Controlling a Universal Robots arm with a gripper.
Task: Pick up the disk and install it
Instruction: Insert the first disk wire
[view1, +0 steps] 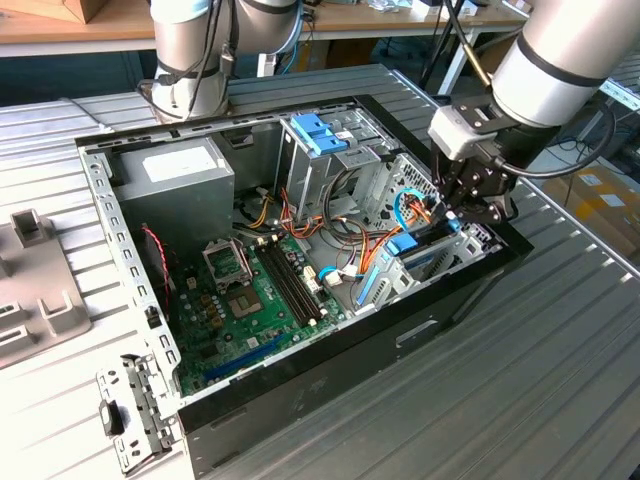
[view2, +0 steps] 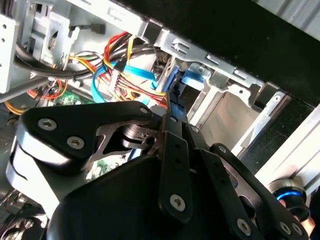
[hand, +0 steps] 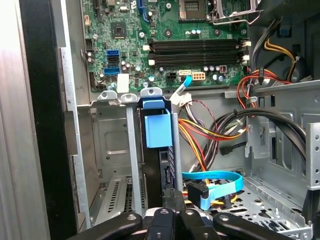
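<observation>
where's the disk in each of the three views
Exterior view: the disk stands on edge in the drive bay by the case's near wall, below the gripper.
First wrist view: the disk sits upright in the bay slot, blue tab facing the camera.
Second wrist view: its blue frame peeks past the gripper.
Shared landmark: the blue data cable.

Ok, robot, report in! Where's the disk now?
Gripper down at the drive bay. Disk standing upright in its slot, gripper at its end. Orange and blue cables bunched right beside it.
</observation>
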